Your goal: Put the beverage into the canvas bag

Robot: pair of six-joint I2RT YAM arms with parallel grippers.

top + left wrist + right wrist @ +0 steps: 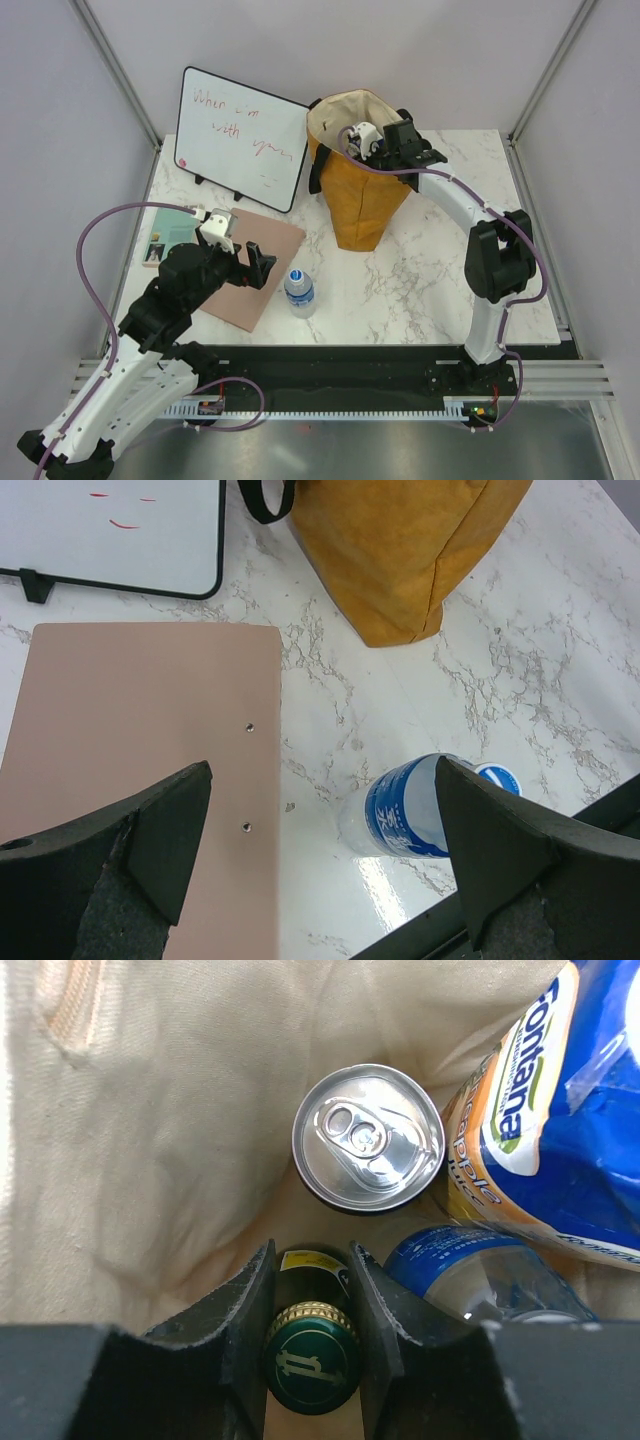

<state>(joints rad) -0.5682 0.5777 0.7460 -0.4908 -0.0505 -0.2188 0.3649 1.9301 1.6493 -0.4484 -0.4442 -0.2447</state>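
In front of the canvas bag (365, 200), the left pincer (248, 265) hangs with jaws apart over the bench (430, 270), with a water bottle (299, 291) standing just beside it. Inside the bag, the right pincer (310, 1255) is clamped on a green-capped bottle (311, 1365) near a silver can (368, 1137).

Bright, even overhead light; soft shadows; glare patch on marble table (385, 885); frames sharp.
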